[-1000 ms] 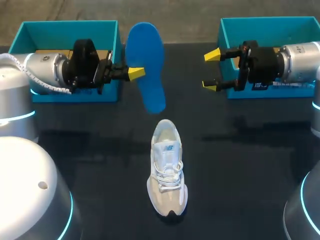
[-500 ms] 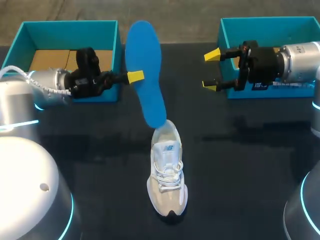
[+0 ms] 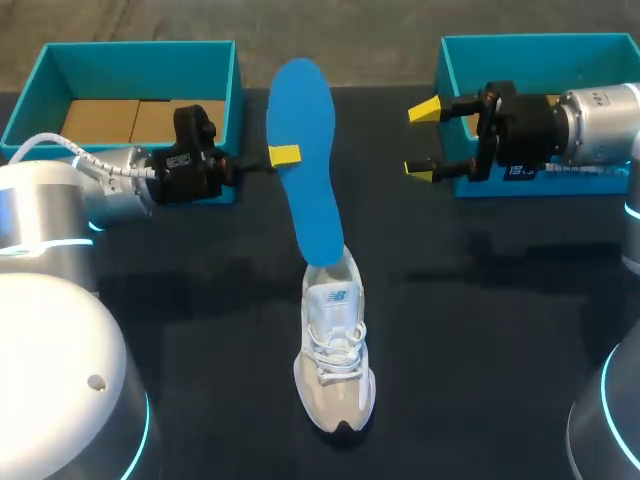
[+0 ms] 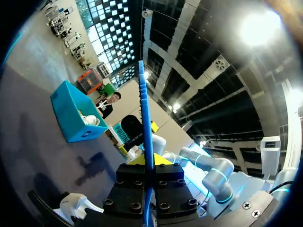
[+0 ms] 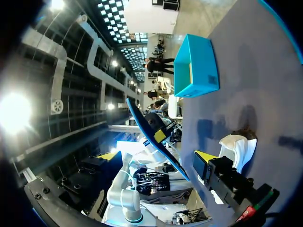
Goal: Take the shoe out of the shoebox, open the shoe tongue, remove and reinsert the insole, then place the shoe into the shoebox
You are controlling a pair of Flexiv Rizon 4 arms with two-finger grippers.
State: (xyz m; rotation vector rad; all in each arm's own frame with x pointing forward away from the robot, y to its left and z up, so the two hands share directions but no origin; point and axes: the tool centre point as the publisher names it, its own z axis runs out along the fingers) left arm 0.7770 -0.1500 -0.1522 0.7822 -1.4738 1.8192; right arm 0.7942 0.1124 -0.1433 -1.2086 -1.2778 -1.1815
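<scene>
Shoe [image 3: 335,365] stands on dark table [image 3: 480,330], shoeboxes [image 3: 232,95] beyond.

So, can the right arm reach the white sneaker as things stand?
Probably yes: nothing lies between the open right gripper and the white sneaker; only its heel is crowded by the blue insole in the left gripper.

Left end effector [image 3: 284,155] clamped, right [image 3: 423,140] agape.

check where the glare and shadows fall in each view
Head view: even light, no glare, soft shadows on the table beside the shoe. Left wrist view: a ceiling lamp flares white beyond the insole; dark shadows on the table. Right wrist view: another ceiling lamp flares, shadows lie on the table by the shoe.
</scene>
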